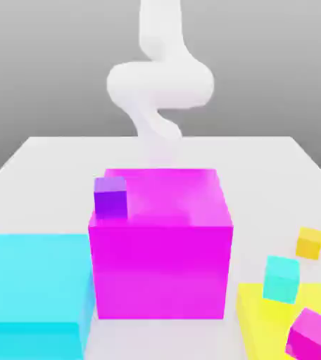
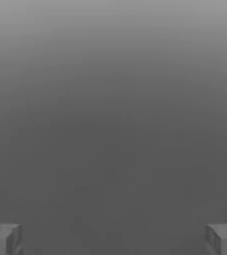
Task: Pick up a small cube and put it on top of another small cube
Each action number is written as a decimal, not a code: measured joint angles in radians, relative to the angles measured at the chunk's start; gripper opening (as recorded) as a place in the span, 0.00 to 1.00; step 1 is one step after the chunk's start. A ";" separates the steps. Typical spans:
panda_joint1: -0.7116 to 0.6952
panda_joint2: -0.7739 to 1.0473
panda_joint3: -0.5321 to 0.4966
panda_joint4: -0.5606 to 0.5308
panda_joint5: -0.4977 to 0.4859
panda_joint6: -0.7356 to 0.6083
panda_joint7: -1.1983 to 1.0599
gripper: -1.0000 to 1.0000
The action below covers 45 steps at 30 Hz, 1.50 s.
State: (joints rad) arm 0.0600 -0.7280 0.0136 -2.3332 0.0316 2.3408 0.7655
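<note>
White counter (image 1: 262,162), grey backdrop.
My hand (image 2: 113,239) hangs open and empty; the small cube (image 1: 309,242) sits near the exterior view's right edge.

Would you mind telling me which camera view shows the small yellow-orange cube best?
The exterior view shows it best: the small yellow-orange cube sits alone on the white table, toward that view's right, beyond the teal cube. The hand view offers nothing of the cube, just a grey surface between the open gripper fingers.
</note>
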 joint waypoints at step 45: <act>0.690 0.969 0.200 -0.353 -0.268 0.577 0.061 0.00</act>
State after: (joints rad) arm 0.7498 0.2414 0.2134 -2.6867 -0.2363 2.9176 0.8269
